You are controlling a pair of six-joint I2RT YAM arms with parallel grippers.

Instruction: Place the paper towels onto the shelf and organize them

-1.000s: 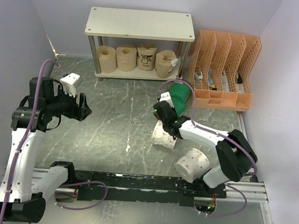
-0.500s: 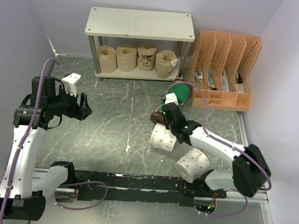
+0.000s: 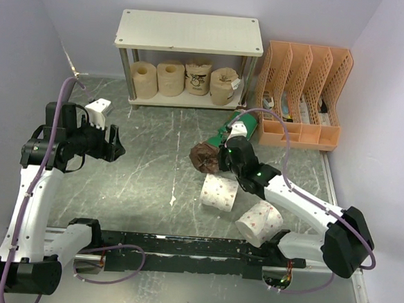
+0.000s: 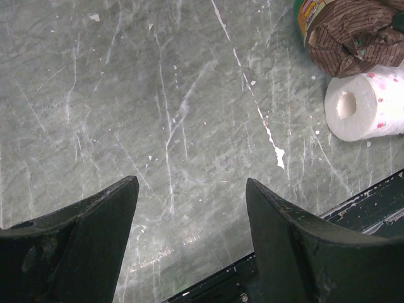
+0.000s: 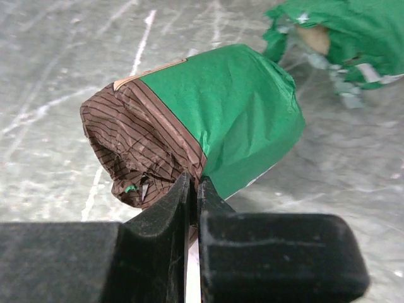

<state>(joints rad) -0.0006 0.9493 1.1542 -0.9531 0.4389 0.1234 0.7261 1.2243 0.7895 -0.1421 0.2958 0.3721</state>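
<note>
Paper towels, top view: four tan rolls (image 3: 170, 78) stand in a row on the lower board of the low off-white two-tier shelf (image 3: 188, 31) with silver legs, at the far side of the grey marbled desk (image 3: 152, 169).
Roll in play: the green-wrapped roll (image 3: 203, 156) with the brown striped top is out mid-desk in the right end effector (image 3: 214, 159), well short of the shelf.
Waiting: two white pink-dotted rolls (image 3: 220, 192) lie near the right arm.
Other arm: the left end effector (image 3: 112, 147) hangs over the desk's left part, well apart from every roll.
Left wrist view: fingers (image 4: 76, 246) splayed and released, nothing between them, desk below.
Right wrist view: the end effector is clenched, pinching just the crumpled brown wrap. A second green-wrapped roll (image 5: 328, 28) lies close behind.
Step in hand: repositioning this roll on the desk, I'd say.
Doing it well: that's a thin grip on loose paper, so go slowly, don't let the roll swing, then set it down upright.
Edges and room: the lower tier looks full, so the upper board is the spot. Open desk leads there, but the orange perforated file organizer (image 3: 303, 96) crowds the shelf's right end, so come in from the front.
</note>
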